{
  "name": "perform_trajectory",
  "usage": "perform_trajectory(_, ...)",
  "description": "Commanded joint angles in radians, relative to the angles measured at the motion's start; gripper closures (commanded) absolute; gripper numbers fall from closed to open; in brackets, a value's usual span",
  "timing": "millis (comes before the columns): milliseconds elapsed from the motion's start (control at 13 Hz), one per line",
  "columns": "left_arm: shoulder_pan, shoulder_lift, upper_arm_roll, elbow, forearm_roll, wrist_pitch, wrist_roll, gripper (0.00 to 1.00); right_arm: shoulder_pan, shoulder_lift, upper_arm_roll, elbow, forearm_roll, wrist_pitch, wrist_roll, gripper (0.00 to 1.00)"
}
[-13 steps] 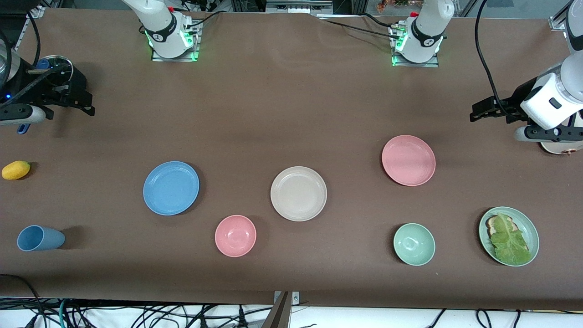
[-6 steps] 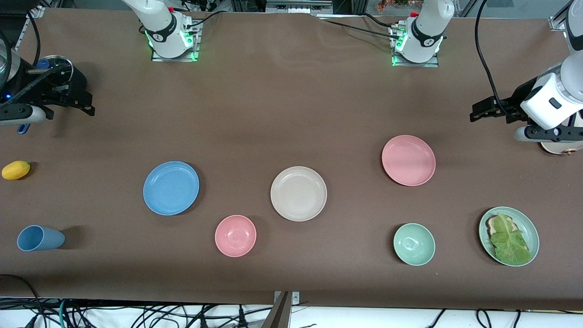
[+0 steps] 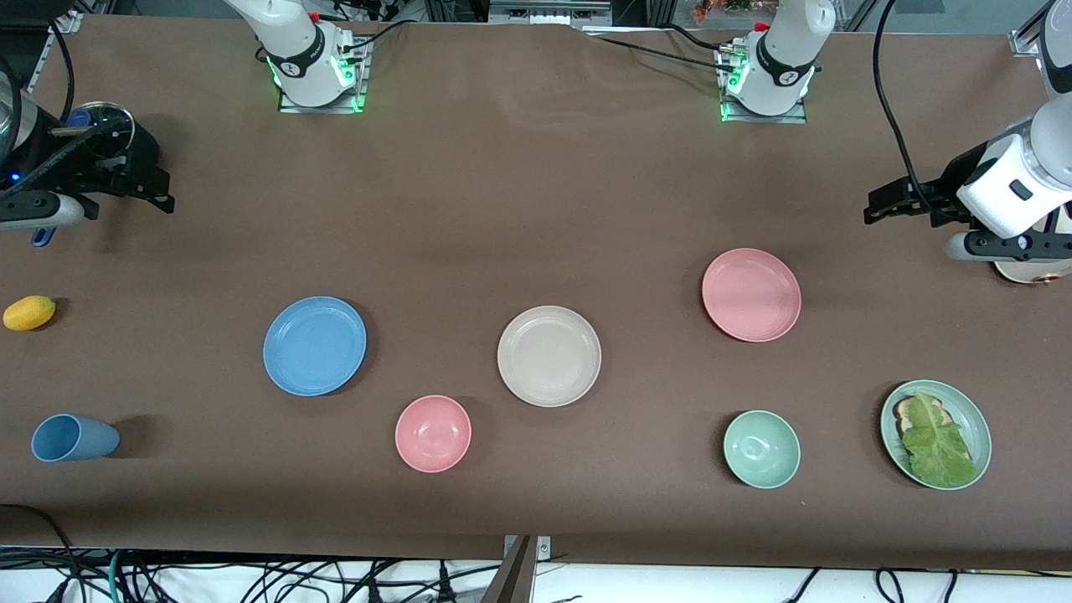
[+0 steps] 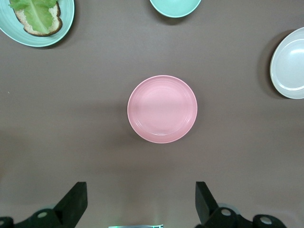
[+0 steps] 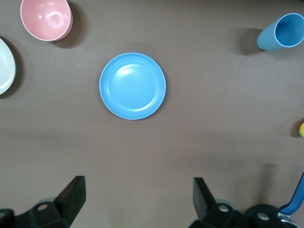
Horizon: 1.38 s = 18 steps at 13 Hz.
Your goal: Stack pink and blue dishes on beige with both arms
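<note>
lying apart on the brown table (image 3: 519, 209): pink plate (image 3: 751, 295), blue plate (image 3: 315, 345), beige plate (image 3: 549, 356).

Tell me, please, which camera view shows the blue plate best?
The right wrist view: the blue plate sits whole and large, seen from straight above. The front view shows it whole but smaller. The left wrist view misses it.

Left gripper (image 4: 140, 204) high over bare cloth, fingers spread wide; pink plate (image 4: 162, 109) alone below, open table all round it. Green bowl (image 4: 175, 6), lettuce plate (image 4: 38, 21), beige plate (image 4: 289, 64) well apart from pink plate.

Right gripper (image 5: 137, 202) likewise high, fingers spread; blue plate (image 5: 132, 86) unobstructed. Pink bowl (image 5: 46, 19), blue cup (image 5: 280, 32) well apart from blue plate.
</note>
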<state>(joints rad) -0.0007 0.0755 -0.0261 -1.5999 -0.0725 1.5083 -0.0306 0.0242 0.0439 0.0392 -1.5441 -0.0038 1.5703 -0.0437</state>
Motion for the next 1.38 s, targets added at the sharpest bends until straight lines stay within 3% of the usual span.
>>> perform_trajectory(0, 0.007, 0.036, 0.0, 0.064, 0.003, -0.007, 0.011, 0.0, -0.009, 0.008, 0.005, 0.022, -0.005, -0.019, 0.008, 0.0)
perform_trajectory(308, 0.022, 0.056, 0.0, 0.063, 0.004, -0.007, 0.014, 0.0, -0.009, 0.008, 0.002, 0.022, -0.007, -0.019, 0.007, 0.0)
perform_trajectory(538, 0.065, 0.153, 0.0, 0.072, -0.006, -0.003, 0.024, 0.0, -0.009, 0.008, 0.002, 0.022, -0.007, -0.021, 0.007, 0.0)
perform_trajectory(1308, 0.035, 0.392, -0.009, 0.077, -0.035, 0.076, 0.024, 0.0, -0.007, 0.008, 0.002, 0.024, -0.005, -0.019, 0.01, 0.0)
